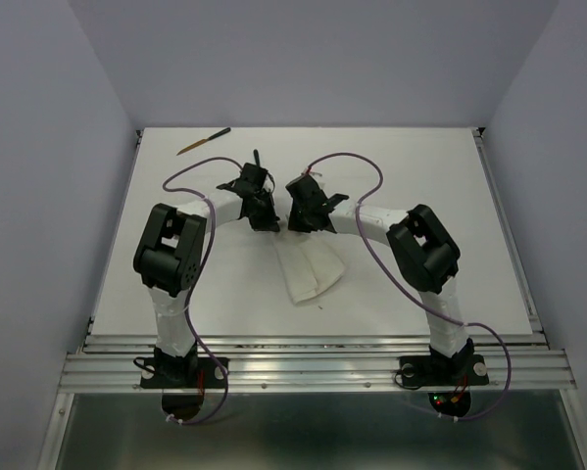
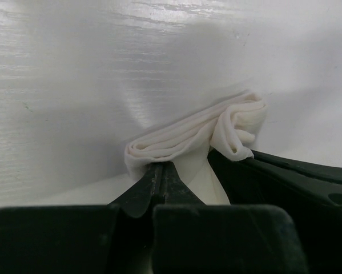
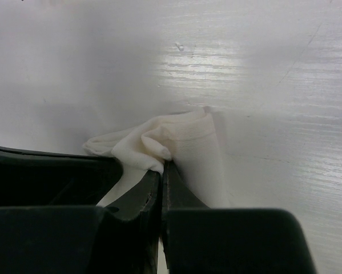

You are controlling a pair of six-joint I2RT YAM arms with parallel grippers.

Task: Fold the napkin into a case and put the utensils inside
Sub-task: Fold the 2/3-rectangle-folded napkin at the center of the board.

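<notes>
Centre of the bench: my left gripper and right gripper each clamp the napkin. Cloth bunched; uneven pull could slip it, skewing the fold. Wooden utensil far-left, untouched.

This is a robotics lab test cell: a bare white table boxed in by plain pale walls, a left arm and right arm bolted to an aluminium rail, and loose purple cables trailing.
</notes>
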